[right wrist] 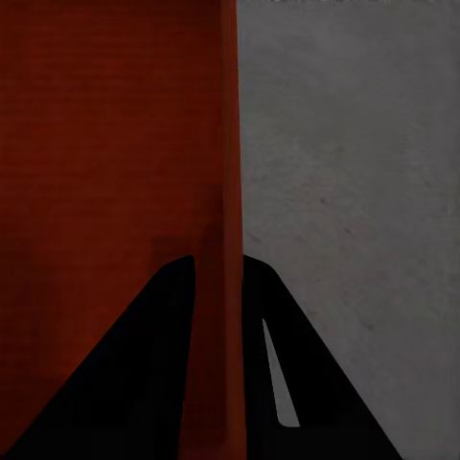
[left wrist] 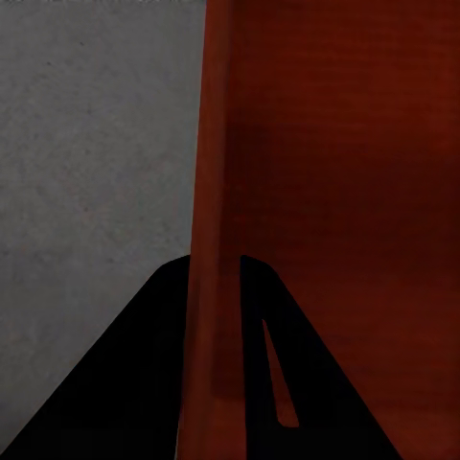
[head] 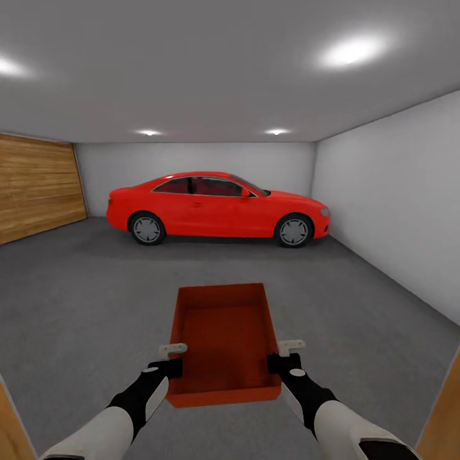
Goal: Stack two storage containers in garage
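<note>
Item 1, storage container [head: 225, 338]: one orange-red, open-topped rectangular box with slightly flared walls, empty inside, held level in front of the robot above the floor [head: 83, 300] of the garage. Its long axis ran away from the robot toward the car. Whether it rested on the concrete or hung just above it could not be told from the head view.

Item 2, left gripper [head: 171, 359]: clamped on the container's left side wall near the robot's end, one dark finger inside the box and one outside. The left wrist view showed the red wall [left wrist: 216, 192] running up between the two black fingers [left wrist: 144, 383], grey floor to one side and the box interior to the other.

Item 3, right gripper [head: 284, 356]: clamped likewise on the right side wall, opposite the left. In the right wrist view the wall [right wrist: 228, 172] passed between the black fingers [right wrist: 307, 383], box interior on one side, grey floor [right wrist: 355, 172] on the other.

Item 4, red coupe car [head: 217, 207]: parked side-on across the far end of the room, well apart from the container.

Item 5, room fittings: plain white-grey walls [head: 390, 191], a wood-panelled surface [head: 35, 188] on the left wall, recessed ceiling lights [head: 351, 51], and light wood edges at both lower corners of the head view
</note>
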Tool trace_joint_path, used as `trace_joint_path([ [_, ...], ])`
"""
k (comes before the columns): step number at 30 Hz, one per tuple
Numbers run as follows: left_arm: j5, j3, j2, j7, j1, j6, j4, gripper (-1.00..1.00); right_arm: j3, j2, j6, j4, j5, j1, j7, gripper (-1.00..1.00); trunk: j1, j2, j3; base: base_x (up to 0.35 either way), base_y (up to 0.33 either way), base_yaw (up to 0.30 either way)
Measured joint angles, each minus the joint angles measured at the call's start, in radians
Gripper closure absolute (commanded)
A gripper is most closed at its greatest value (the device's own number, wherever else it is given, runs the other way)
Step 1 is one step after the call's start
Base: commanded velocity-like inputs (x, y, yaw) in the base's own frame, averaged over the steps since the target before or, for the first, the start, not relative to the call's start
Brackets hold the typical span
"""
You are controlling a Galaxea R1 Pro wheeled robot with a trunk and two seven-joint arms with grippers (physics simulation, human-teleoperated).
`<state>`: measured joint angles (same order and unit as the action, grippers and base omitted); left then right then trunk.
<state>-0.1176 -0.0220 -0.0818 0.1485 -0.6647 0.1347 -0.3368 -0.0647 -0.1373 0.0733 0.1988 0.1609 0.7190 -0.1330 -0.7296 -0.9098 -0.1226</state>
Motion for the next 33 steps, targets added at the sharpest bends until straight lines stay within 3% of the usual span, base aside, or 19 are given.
trace_joint_path([
  [20, 0.000, 0.000, 0.000, 0.000, 0.000, 0.000, 0.002, 1.00, 0.000, 0.000, -0.001, 0.000, 0.000, 0.000, 0.000, 1.00, 0.000, 0.000, 0.000, 0.054, 0.044, 0.000],
  [33, 0.000, 0.000, 0.000, -0.001, 0.000, -0.003, 0.002, 1.00, 0.000, 0.000, 0.002, 0.000, 0.001, 0.000, -0.001, 1.00, 0.001, 0.000, 0.000, 0.300, 0.000, 0.000],
])
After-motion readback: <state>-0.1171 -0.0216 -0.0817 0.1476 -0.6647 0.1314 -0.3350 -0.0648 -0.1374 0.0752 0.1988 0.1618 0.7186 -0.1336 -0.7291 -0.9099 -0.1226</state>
